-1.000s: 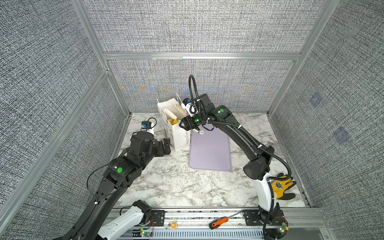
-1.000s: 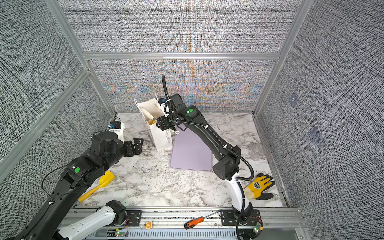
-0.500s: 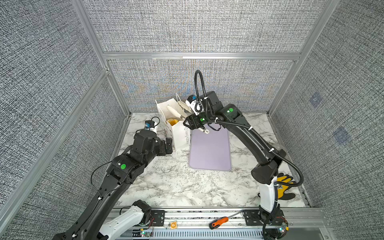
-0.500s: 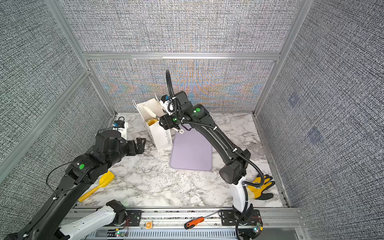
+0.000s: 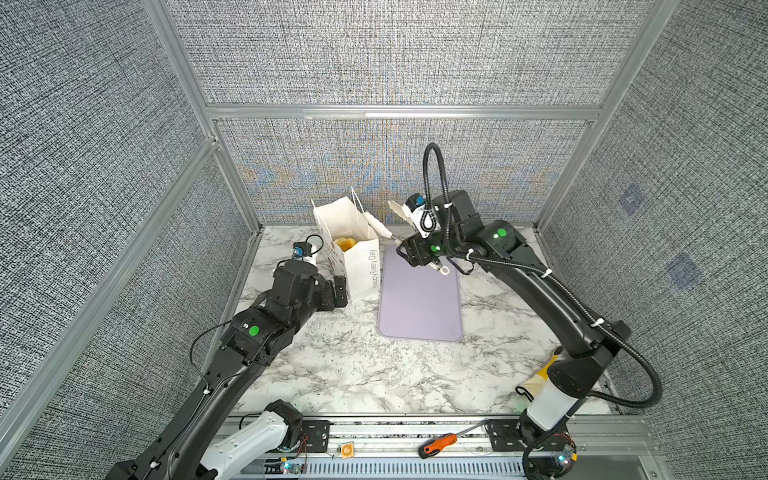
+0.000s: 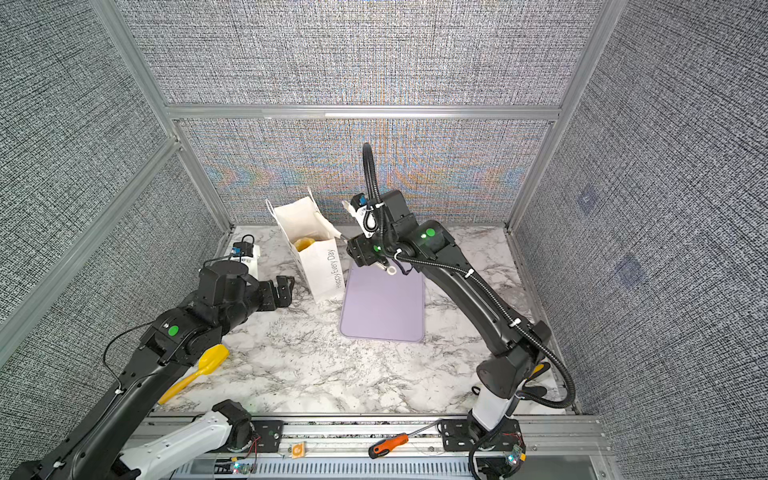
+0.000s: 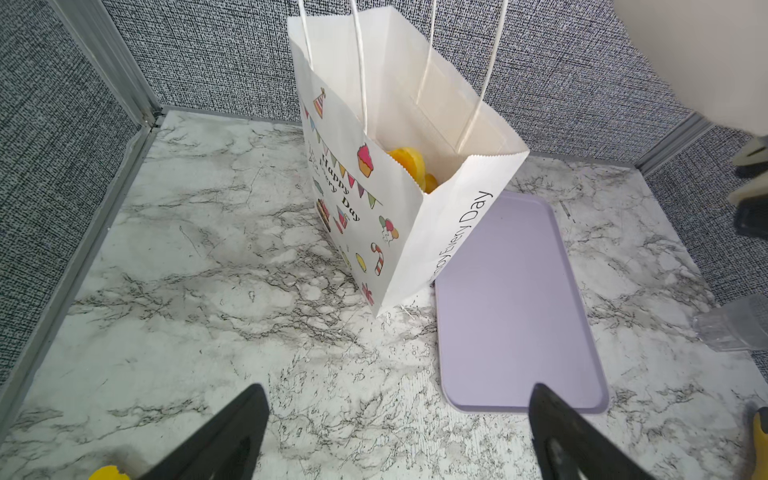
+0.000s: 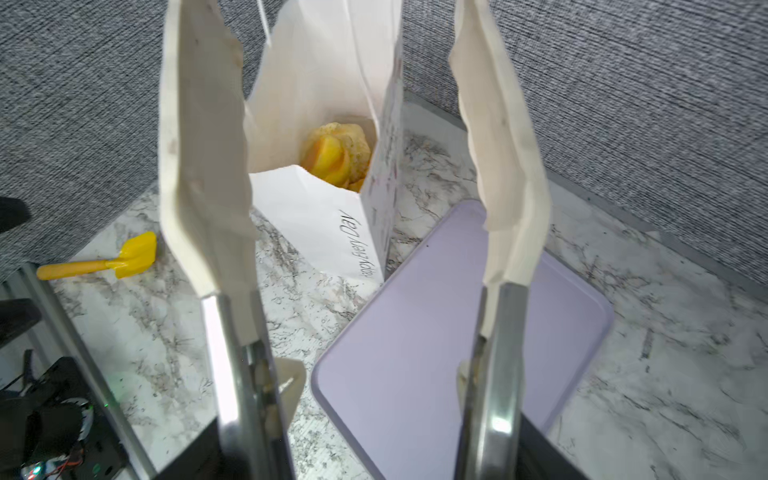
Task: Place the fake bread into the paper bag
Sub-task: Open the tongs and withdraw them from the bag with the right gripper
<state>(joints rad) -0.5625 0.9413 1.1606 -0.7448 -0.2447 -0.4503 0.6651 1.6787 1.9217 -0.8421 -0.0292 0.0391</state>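
A: What is your right gripper doing?
B: It is clamped on a pair of metal tongs with cream blades; the blades stand apart with nothing between them, up beside the open top of the tall white paper bag
A: And the bread?
B: You have glossy golden-yellow toy bread inside that bag, which stands upright on the marble table, just beside the flat lilac tray
A: Your left gripper?
B: Spread wide, holding nothing, low near the bag

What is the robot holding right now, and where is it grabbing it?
The right gripper holds the tongs by their metal arms; their white tips are spread and empty. The left gripper is open, holding nothing.
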